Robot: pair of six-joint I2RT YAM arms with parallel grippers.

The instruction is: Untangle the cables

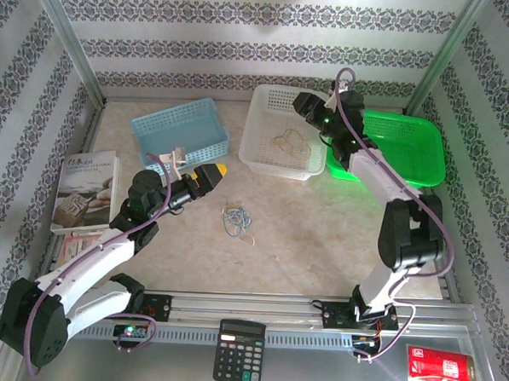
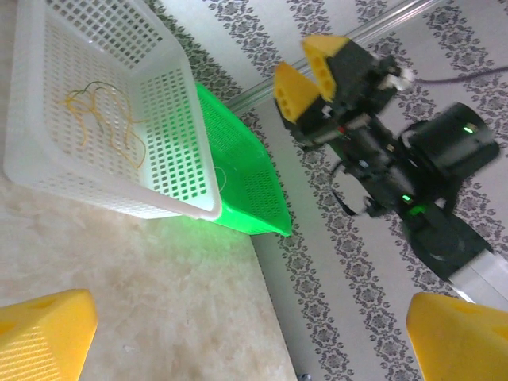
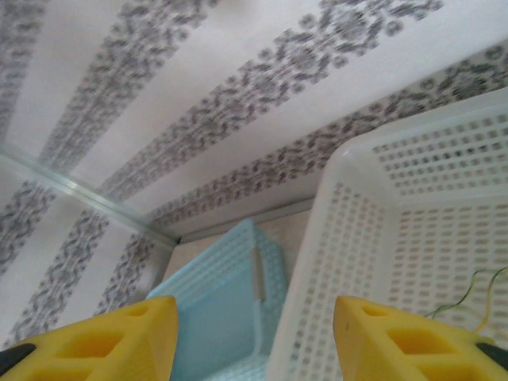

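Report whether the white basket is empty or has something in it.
Not empty. A thin yellowish cable lies in loose loops inside the white basket.

Left arm, right arm: white links, black joints, black bases. Purple cable along each arm. Green light on right wrist. Left gripper, right gripper: black bodies, yellow wedge fingers, hollow-celled.
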